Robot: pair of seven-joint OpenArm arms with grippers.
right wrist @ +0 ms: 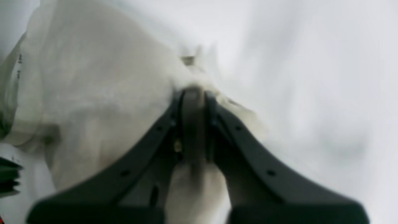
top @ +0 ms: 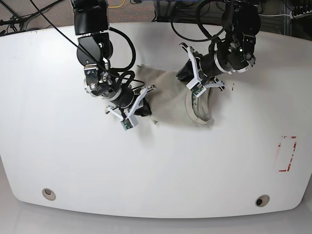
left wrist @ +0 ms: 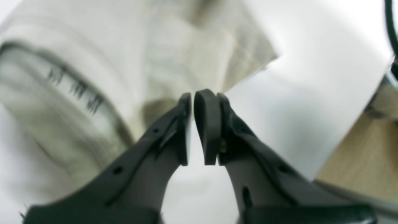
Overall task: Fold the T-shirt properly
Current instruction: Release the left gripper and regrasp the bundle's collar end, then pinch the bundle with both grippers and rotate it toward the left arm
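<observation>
Left wrist: the left gripper [left wrist: 199,96] has jaws nearly together at the shirt [left wrist: 161,49] edge, grip unclear; dark collar print, unreadable. Right wrist: the right gripper [right wrist: 192,93] is clamped on cloth. Base: shirt bunched mid-table [top: 156,165], between both arms.

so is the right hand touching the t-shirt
Touching. The right wrist view shows the right hand shut, with T-shirt fabric bunched at the fingertips and pinched between them.
</observation>
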